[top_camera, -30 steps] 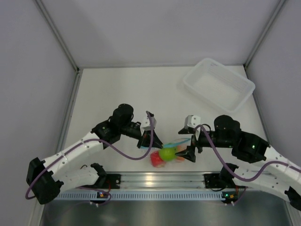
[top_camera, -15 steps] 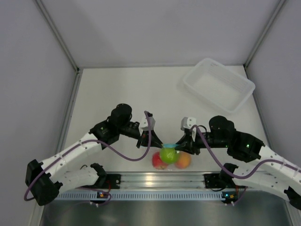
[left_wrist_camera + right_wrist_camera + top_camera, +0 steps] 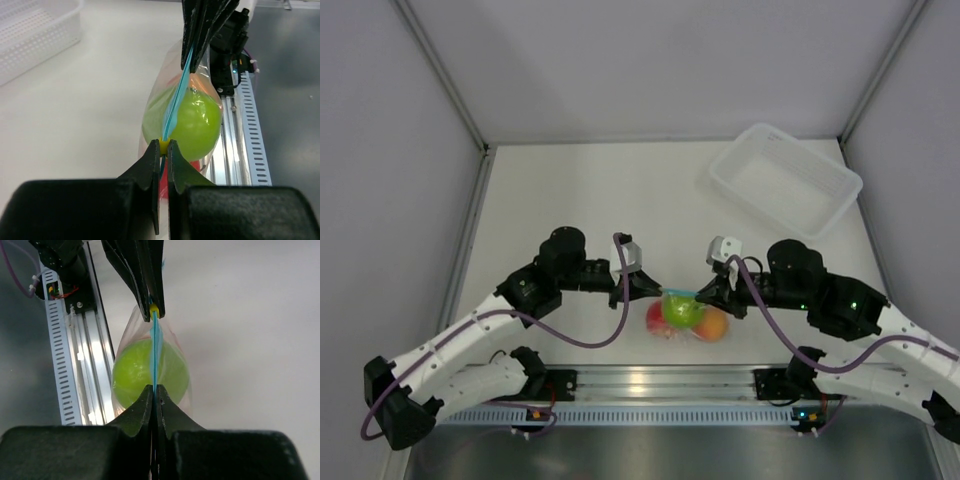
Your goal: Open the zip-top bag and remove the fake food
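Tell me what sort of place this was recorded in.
Probably a lab robot test booth: bare grey partition walls, a white table with an aluminium mounting rail, and only props, a zip-top bag and white bin.

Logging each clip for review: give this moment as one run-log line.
step: open bag | left gripper: shut on zip at slider | right gripper: shut on zip, other end | zip: closed | fruit: inside bag

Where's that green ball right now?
The green fruit is inside the zip-top bag, held between the left gripper and right gripper, centre front of the table.
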`<state>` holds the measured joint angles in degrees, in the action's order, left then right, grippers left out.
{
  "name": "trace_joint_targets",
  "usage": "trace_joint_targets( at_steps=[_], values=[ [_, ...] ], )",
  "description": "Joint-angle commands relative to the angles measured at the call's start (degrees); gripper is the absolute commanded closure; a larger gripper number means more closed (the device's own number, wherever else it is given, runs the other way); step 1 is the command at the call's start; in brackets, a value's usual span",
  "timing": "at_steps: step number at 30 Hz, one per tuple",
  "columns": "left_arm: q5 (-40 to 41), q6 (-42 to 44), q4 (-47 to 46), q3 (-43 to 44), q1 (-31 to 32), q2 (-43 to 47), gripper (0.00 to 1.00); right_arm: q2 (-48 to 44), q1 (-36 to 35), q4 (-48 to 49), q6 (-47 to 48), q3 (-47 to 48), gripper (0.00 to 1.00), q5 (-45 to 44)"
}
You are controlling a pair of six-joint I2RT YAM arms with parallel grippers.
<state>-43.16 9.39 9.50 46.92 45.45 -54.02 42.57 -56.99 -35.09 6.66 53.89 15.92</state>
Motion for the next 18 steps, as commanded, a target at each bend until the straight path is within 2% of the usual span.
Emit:
trace_joint_targets(
  at_steps=[1,12,18],
  values=[
    [9.83,-0.60,-0.71,-2.61,-0.80,3.04,1.00,-0.38,-0.58,-7.18,1.34,4.82,1.00,-4.32],
    [20.65,-2.27,-4.66,-10.00,-0.80,5.86,1.00,-2.13,-0.66,-13.77,2.66,8.25,1.00,-7.92],
    [21.01,-2.80,-4.66,-10.79,-0.80,6.29,1.00,-1.96,-0.66,-17.29,3.19,10.01,1.00,-8.72]
  ],
)
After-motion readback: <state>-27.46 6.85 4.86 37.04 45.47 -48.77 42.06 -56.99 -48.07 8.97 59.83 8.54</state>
